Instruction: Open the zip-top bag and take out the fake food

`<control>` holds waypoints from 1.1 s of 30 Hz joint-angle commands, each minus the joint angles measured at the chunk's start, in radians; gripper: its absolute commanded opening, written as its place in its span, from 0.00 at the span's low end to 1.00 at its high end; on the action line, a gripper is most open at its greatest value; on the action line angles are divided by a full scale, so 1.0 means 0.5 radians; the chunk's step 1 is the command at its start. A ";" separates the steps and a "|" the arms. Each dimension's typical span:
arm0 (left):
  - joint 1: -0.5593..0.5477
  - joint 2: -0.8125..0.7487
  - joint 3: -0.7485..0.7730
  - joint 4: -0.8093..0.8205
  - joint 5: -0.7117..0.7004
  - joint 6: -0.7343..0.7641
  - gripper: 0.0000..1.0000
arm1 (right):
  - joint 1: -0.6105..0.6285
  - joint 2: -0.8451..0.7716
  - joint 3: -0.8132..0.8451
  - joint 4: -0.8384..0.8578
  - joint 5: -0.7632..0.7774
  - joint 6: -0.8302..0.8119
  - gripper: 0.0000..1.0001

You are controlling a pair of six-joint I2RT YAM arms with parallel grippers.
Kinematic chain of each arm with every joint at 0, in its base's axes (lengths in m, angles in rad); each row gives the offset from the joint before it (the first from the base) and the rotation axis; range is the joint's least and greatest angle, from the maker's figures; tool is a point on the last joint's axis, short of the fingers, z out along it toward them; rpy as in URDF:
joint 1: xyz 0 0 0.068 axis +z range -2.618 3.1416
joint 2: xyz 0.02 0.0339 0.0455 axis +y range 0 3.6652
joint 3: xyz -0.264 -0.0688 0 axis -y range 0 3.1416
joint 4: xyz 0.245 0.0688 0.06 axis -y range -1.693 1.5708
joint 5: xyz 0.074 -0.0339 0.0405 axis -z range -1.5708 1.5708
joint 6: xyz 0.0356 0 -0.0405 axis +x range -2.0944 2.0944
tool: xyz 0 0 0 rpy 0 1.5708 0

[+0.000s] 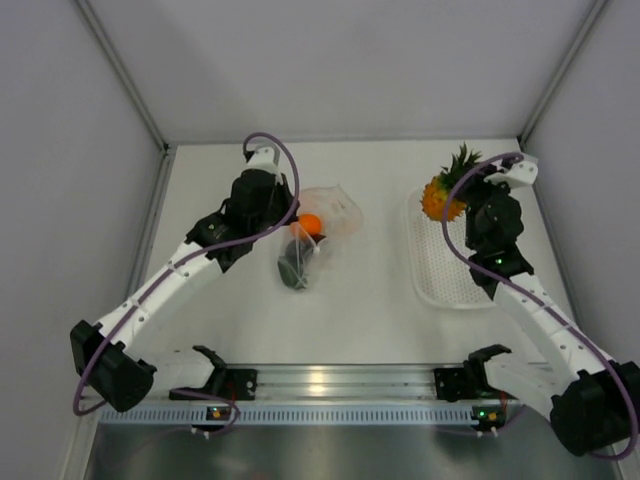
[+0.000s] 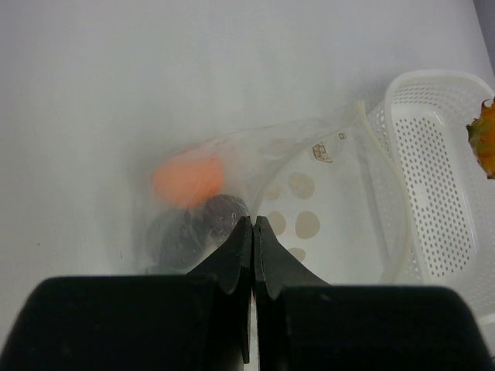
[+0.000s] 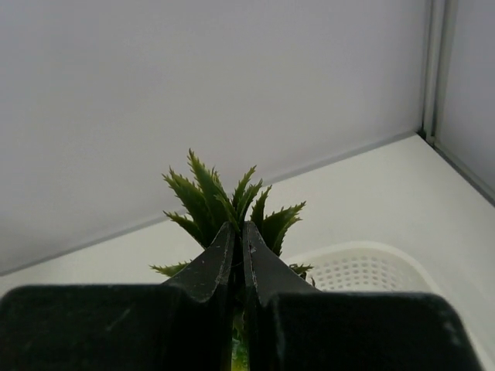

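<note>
The zip-top bag (image 2: 325,166) is thin clear plastic film, crinkled and faintly glossy, printed with pale dots. Through it the orange fruit (image 2: 188,178) looks smooth and matt. The basket (image 2: 433,201) is white perforated plastic with a slight sheen. The pineapple (image 1: 440,198) has rough orange skin and a spiky green plastic crown (image 3: 220,197). The fingers (image 2: 232,259) are matt black. The desk (image 1: 370,320) is smooth matt white, and the rail (image 1: 330,380) is shiny metal.
</note>
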 commanded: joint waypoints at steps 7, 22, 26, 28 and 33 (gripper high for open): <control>0.010 -0.144 0.005 0.078 0.099 0.030 0.00 | -0.059 0.398 -0.279 0.976 0.105 -0.360 0.00; 0.007 -0.187 -0.075 0.032 0.158 0.079 0.00 | -0.072 1.064 -0.449 1.839 0.034 -0.575 0.07; 0.010 -0.181 -0.109 0.032 0.155 0.070 0.00 | -0.072 1.056 -0.538 1.903 0.001 -0.526 0.33; 0.010 -0.174 -0.115 0.038 0.155 0.070 0.00 | -0.068 1.025 -0.596 1.897 -0.009 -0.498 0.60; 0.007 -0.162 -0.109 0.035 0.185 0.064 0.00 | -0.068 0.774 -0.642 1.711 -0.009 -0.443 0.93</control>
